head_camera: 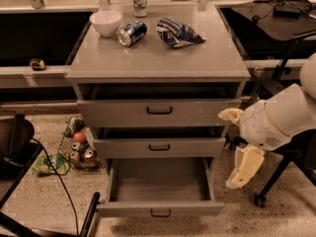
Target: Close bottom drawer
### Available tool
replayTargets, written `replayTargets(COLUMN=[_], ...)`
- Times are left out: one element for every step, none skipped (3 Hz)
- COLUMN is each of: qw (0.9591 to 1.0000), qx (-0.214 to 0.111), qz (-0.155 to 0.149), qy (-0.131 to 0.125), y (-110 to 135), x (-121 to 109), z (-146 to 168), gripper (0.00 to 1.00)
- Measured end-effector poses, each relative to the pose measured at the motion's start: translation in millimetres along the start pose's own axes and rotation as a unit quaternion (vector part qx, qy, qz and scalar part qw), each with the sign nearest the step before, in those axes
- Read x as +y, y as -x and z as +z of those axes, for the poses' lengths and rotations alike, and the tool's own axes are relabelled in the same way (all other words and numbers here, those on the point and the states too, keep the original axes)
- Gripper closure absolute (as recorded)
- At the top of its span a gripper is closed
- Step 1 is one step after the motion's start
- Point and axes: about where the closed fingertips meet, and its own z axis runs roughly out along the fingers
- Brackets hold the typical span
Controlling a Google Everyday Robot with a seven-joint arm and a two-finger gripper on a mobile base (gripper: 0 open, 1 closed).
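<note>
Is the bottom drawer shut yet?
No, the bottom drawer is pulled far out with its inside showing, and the gripper hangs just to its right.

We see the bottom drawer standing wide open, its front panel far forward of the grey cabinet. The panel is a shallow grey strip, level and square to us. A small black handle sits at its middle. Behind the panel the drawer's grey floor and two side walls run back under the middle drawer. The rear falls into shadow there; we think the back wall sits in that dark, though we cannot make it out. The gripper hangs to the right of the open drawer, just beside its right wall and apart from it.
</note>
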Motion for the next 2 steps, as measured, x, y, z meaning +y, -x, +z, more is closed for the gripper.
replayTargets(qw=[1.0, 0.9995], qx=[0.0, 0.017], qz=[0.0, -0.015], qy=[0.0, 0.02], y=[0.0, -33.5], x=[0.0, 3.7], z=[0.0, 46.5], gripper=[0.0, 0.0])
